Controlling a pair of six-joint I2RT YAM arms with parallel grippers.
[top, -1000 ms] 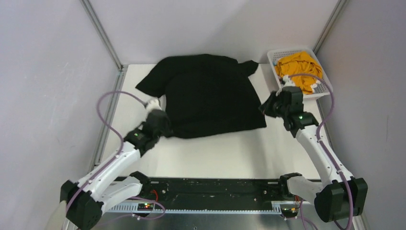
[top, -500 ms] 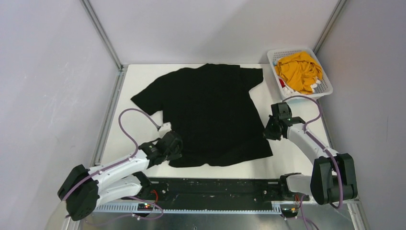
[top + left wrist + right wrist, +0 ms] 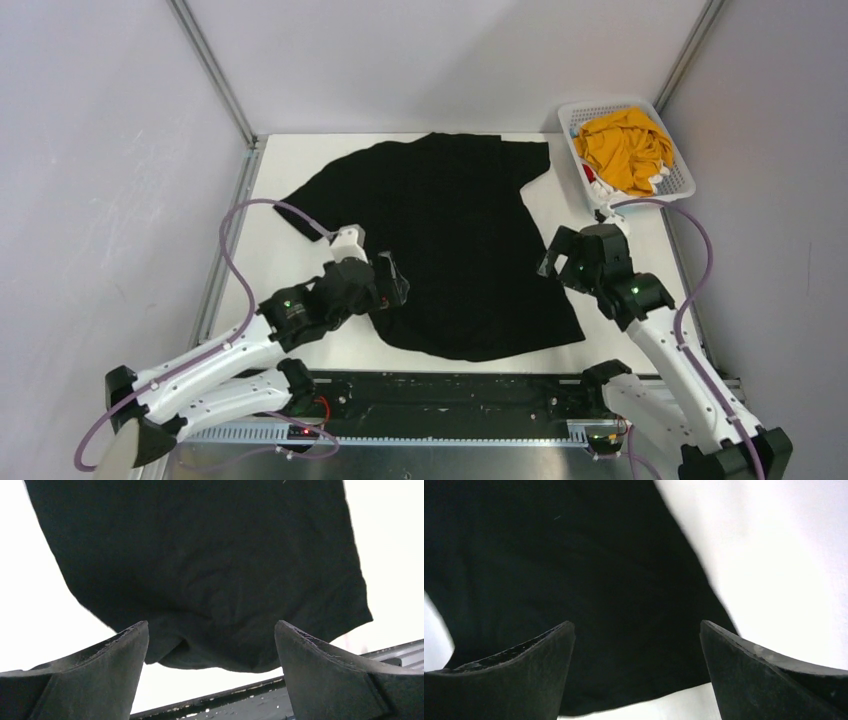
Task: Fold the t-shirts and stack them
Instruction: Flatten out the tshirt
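Note:
A large black t-shirt [image 3: 450, 235] lies spread flat on the white table [image 3: 290, 155], collar to the far side and hem toward the near edge. My left gripper [image 3: 392, 282] hovers open above its near-left hem corner; the left wrist view has the black t-shirt [image 3: 200, 555] below the open left gripper [image 3: 211, 630], nothing held. My right gripper [image 3: 553, 262] hangs open over the shirt's right edge; in the right wrist view the black t-shirt [image 3: 574, 555] fills the space under the open right gripper [image 3: 636, 627]. A mustard-yellow t-shirt [image 3: 625, 145] lies crumpled in the basket.
The white lattice basket [image 3: 683, 178] stands at the far right corner, with bits of red and white cloth [image 3: 597, 185] at its near end. A black rail [image 3: 450, 390] runs along the table's near edge. Grey walls enclose left, right and back.
Both grippers pulled the black t-shirt toward the near edge, then opened and let go of its hem. They have since lifted off it. The shirt now lies flat.

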